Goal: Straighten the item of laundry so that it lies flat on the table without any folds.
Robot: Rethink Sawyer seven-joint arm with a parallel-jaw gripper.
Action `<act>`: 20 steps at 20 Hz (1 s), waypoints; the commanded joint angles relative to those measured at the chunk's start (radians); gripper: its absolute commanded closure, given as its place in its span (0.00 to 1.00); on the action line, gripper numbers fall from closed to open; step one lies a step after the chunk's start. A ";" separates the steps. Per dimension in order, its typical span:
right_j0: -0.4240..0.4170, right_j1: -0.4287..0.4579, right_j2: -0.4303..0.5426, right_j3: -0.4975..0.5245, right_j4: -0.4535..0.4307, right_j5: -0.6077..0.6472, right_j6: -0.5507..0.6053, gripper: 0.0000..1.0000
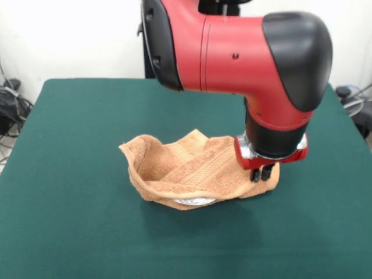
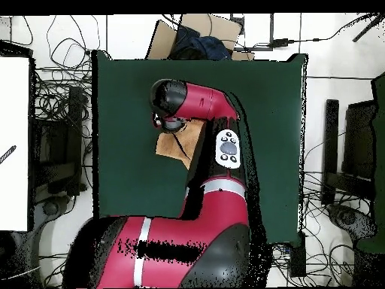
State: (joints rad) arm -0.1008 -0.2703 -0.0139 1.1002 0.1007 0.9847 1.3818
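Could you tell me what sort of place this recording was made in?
Probably a robotics lab: a green table among tangled floor cables, with the arm's hand on a crumpled towel.

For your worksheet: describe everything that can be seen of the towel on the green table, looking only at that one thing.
The towel is light orange-brown terry with a woven band across its middle. It is not flat: its edges curl upward like a shallow bowl, and folds overlap inside. Something pale shows under its near edge. It sits near the middle of the green table. The gripper meets its right-hand edge in the front view. From overhead, the arm hides most of it.
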 commanded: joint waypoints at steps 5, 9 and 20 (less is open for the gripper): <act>0.023 -0.057 0.035 0.048 0.008 0.099 0.177 1.00; 0.018 -0.052 0.044 0.062 0.012 0.072 0.179 1.00; 0.010 -0.049 0.056 0.081 0.024 0.049 0.184 1.00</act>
State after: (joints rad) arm -0.0963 -0.3229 -0.0139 1.0968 0.1011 1.0178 1.3818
